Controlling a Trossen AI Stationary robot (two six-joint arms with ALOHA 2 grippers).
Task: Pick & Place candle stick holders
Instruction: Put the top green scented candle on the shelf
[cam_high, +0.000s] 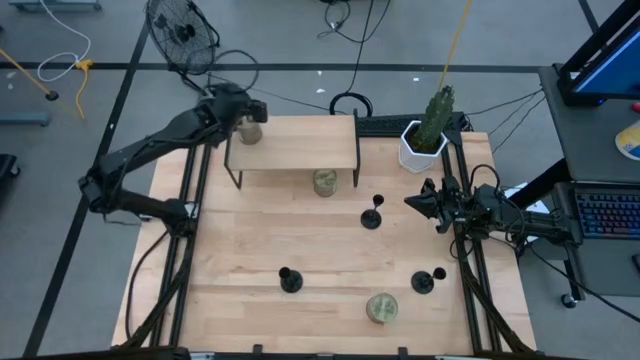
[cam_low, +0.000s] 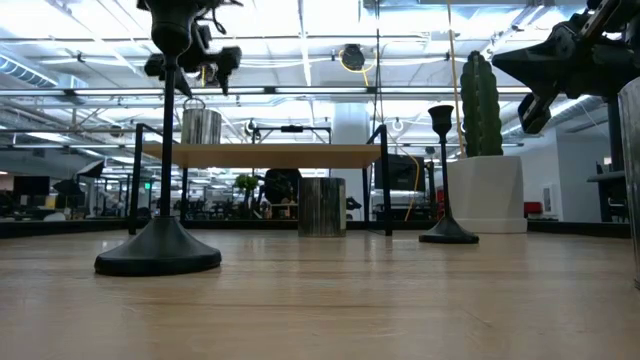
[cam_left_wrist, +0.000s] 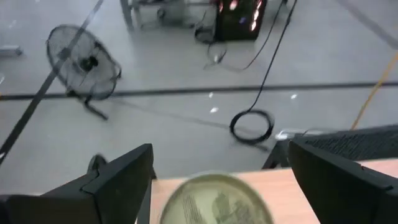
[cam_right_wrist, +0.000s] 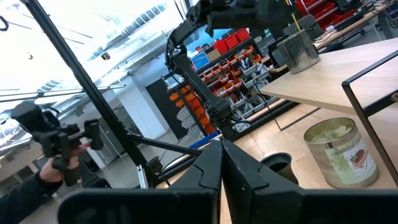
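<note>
**Left pincer moving over a tin on the shelf, holders all down on the bench**

So the left pincer (cam_high: 248, 118) is up at the far left end of the little shelf (cam_high: 292, 150), fingers spread wide with a greenish-gold tin (cam_left_wrist: 216, 200) sitting right between them, not gripped as far as I can see. My guess is it's either just letting go or lining up, can't say which. A second tin (cam_high: 325, 182) sits under the shelf's front edge and a third tin (cam_high: 381, 308) is near the front of the bench (cam_high: 240, 250).

The right pincer (cam_high: 412, 201) is clamped shut on nothing, hanging at the right edge near the potted cactus (cam_high: 430, 128), looks like it's just waiting.

The candle stick holders are all standing upright on the bench, well apart: one holder (cam_high: 372, 215) mid-right, one holder (cam_high: 290, 280) front-centre, one holder (cam_high: 424, 281) front-right. Matte black, flat round base, skinny stem, tiny cup on top. Probably tippy if grabbed high.
</note>
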